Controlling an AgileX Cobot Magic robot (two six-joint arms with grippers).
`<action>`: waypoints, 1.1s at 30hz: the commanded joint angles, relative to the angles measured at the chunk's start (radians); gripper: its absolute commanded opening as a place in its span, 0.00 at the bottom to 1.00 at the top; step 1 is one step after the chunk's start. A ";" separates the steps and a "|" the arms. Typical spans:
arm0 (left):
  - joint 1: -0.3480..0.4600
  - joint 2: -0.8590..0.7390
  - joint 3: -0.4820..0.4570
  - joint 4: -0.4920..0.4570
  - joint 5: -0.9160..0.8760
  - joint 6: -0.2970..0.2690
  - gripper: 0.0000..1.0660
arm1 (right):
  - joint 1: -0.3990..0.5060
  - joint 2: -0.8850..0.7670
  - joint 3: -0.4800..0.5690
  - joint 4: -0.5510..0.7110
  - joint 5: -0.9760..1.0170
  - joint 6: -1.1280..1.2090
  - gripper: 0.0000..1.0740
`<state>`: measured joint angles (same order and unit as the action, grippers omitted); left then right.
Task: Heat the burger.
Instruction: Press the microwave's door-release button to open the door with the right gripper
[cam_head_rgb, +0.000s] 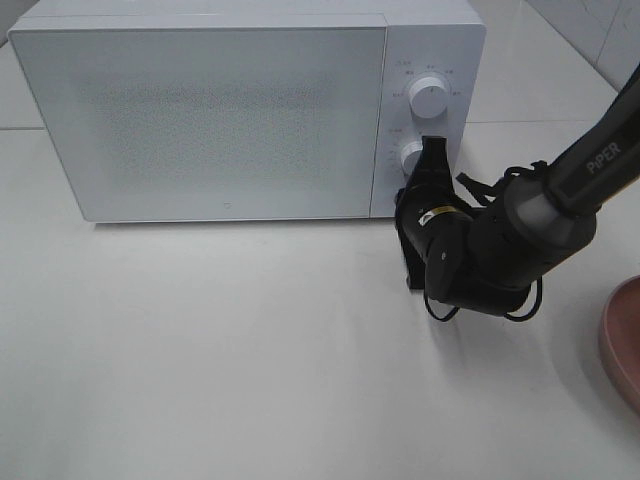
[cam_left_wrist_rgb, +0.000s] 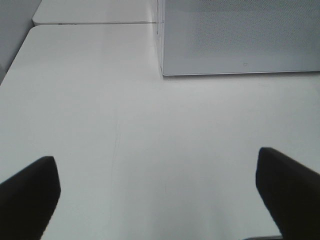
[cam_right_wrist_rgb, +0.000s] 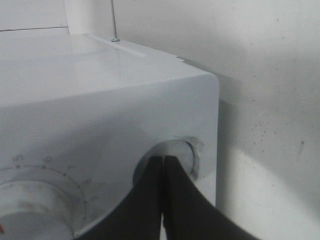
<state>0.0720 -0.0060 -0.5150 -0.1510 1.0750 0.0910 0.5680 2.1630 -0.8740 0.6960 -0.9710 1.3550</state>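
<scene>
White table (cam_head_rgb: 220, 350) holds a microwave (cam_head_rgb: 200, 110) w/ its door shut. Burger isn't in any view; only the rim of the pink plate (cam_head_rgb: 625, 345) at the edge shows. R arm (cam_head_rgb: 560, 185) bends low and reaches up to the lower knob (cam_head_rgb: 411, 157), jaws pressed together w/ tips on it, prob. to press it and open the door. L jaws hang wide apart over the table, out of the way.
</scene>
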 joint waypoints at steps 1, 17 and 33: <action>0.003 -0.016 -0.001 -0.010 -0.008 -0.001 0.94 | -0.009 0.015 -0.074 -0.026 -0.089 -0.022 0.00; 0.003 -0.016 -0.001 -0.010 -0.008 -0.001 0.94 | -0.033 0.049 -0.121 -0.016 -0.160 -0.038 0.00; 0.003 -0.016 -0.001 -0.010 -0.008 -0.001 0.94 | -0.030 0.000 -0.105 -0.030 -0.055 -0.086 0.00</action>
<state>0.0720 -0.0060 -0.5150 -0.1520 1.0750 0.0910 0.5670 2.1890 -0.9330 0.7520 -0.9270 1.2860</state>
